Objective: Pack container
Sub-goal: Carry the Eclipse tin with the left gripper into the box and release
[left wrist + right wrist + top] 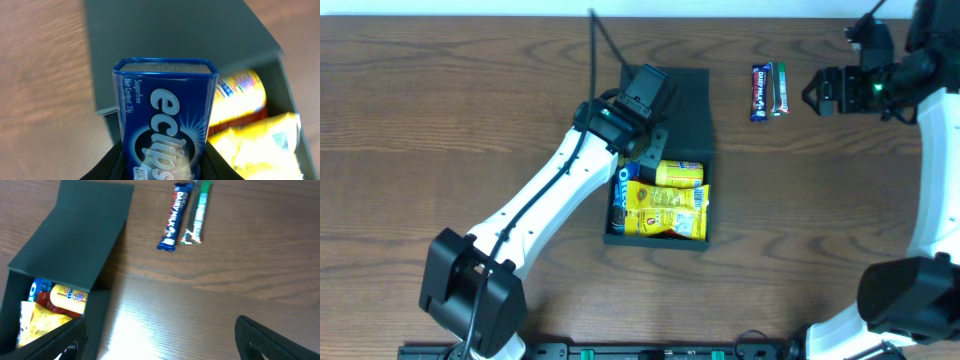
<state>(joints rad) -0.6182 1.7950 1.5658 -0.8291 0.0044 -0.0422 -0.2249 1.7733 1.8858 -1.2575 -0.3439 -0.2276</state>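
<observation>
The container (692, 95) is a dark square box with its flap lid folded back; it also shows in the left wrist view (175, 35) and the right wrist view (75, 240). Inside lie a yellow packet (665, 210), a yellow tube (680, 173) and a blue Oreo pack (618, 205). My left gripper (642, 100) is over the box and shut on a blue Eclipse mints tin (165, 125). My right gripper (820, 92) is open and empty, right of a blue Dairy Milk bar (759, 92) and a green bar (779, 88) lying on the table.
The two bars lie side by side on the wooden table (440, 120), also in the right wrist view, blue (175, 217) and green (197, 215). A thin dark cable (605, 40) runs at the back above the box.
</observation>
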